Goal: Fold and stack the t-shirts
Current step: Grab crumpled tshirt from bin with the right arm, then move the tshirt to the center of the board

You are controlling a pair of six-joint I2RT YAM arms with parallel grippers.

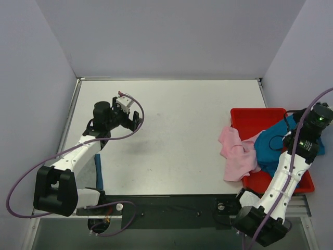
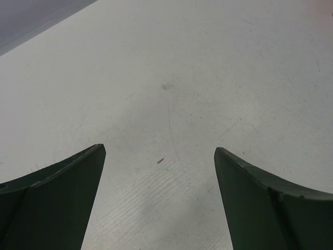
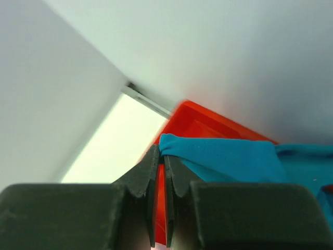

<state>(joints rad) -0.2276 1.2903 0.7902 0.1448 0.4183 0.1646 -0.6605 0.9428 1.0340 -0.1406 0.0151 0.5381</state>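
Observation:
The teal-blue t-shirt (image 1: 271,147) lies bunched in the red tray (image 1: 255,112) at the right. The pale pink t-shirt (image 1: 237,154) hangs over the tray's left rim onto the table. My right gripper (image 1: 294,125) is above the tray, shut on a fold of the teal-blue t-shirt (image 3: 223,155), which is pinched at my right gripper's tips (image 3: 164,155). My left gripper (image 1: 136,122) is open and empty over bare table at the far left, and the left wrist view shows it (image 2: 159,154) holding nothing. The light grey t-shirt is partly in view under my left arm.
The red tray (image 3: 200,123) sits against the right wall. Grey walls close in the table at the back, left and right. A narrow dark blue strip (image 1: 98,172) lies by the left arm near the front edge.

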